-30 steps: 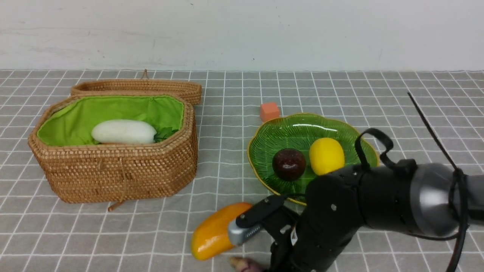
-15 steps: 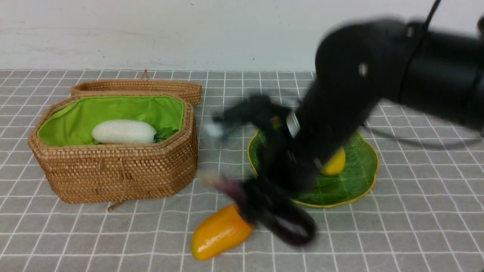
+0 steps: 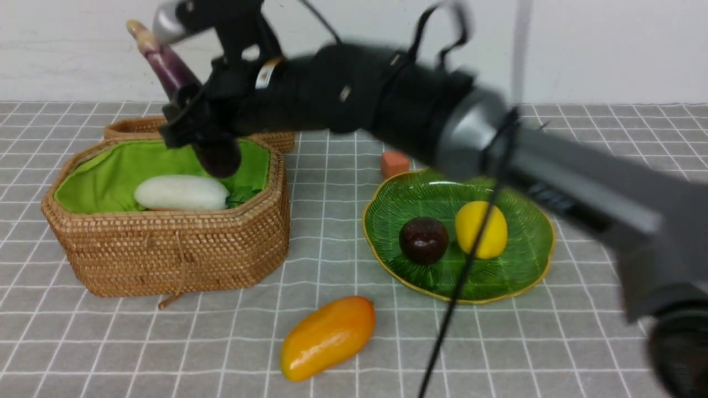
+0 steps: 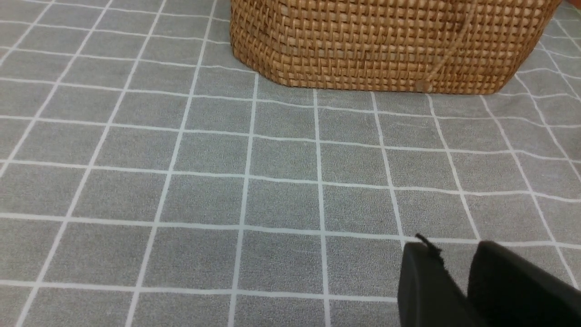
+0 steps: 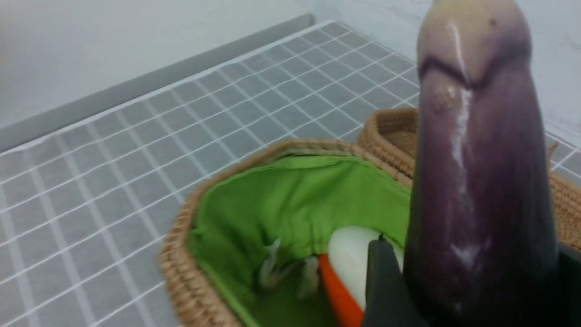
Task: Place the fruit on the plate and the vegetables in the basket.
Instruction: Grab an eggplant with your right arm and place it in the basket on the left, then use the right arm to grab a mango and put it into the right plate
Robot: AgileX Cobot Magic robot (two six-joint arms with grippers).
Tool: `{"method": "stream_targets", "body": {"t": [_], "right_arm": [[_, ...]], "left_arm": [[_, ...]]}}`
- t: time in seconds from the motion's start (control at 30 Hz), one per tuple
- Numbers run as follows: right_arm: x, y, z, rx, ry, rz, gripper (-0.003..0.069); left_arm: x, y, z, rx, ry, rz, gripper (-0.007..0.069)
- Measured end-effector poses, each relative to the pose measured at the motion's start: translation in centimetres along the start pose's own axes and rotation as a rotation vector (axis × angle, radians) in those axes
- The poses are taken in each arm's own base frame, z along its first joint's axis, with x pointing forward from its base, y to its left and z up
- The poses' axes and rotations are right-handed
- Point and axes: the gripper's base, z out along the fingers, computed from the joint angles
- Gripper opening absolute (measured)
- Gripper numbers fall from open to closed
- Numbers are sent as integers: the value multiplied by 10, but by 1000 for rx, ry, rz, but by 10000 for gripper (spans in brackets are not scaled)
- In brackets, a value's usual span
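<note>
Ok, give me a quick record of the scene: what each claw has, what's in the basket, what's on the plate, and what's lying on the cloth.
right claw: shut on eggplant, held tilted above basket
left claw: jaws slightly apart, empty, low over cloth near basket
in basket: white vegetable, red-orange vegetable beside it
on plate: maroon ball, lemon
on cloth: mango, cube, lid behind basket
not yet sorted: eggplant, mango

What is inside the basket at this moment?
The white vegetable lies on the green lining, a red-orange one beside it. The wall of the basket and the held eggplant hide the rest.
</note>
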Motion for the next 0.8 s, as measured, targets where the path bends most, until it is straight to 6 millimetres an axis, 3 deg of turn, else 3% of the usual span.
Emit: {"method": "stream_targets", "body": {"t": [0.13, 0.3, 0.4, 0.53, 0.63, 0.73, 0.8], "right_arm": [[21, -5, 17, 22, 10, 9, 385], [26, -6, 15, -1, 93, -29, 636], [21, -3, 4, -30, 164, -64, 671], [-4, 5, -37, -84, 324, -159, 650], [-30, 8, -88, -104, 470, -325, 601], [-39, 11, -118, -152, 565, -419, 581], [-33, 16, -134, -254, 639, -526, 577]], "left_arm": [[0, 0, 0, 0, 0, 0, 155], [0, 0, 0, 0, 0, 0, 160], [0, 0, 0, 0, 0, 0, 161], [0, 0, 0, 0, 0, 0, 163], [0, 0, 0, 0, 0, 0, 165], [0, 0, 0, 0, 0, 0, 167], [0, 0, 0, 0, 0, 0, 170]]}}
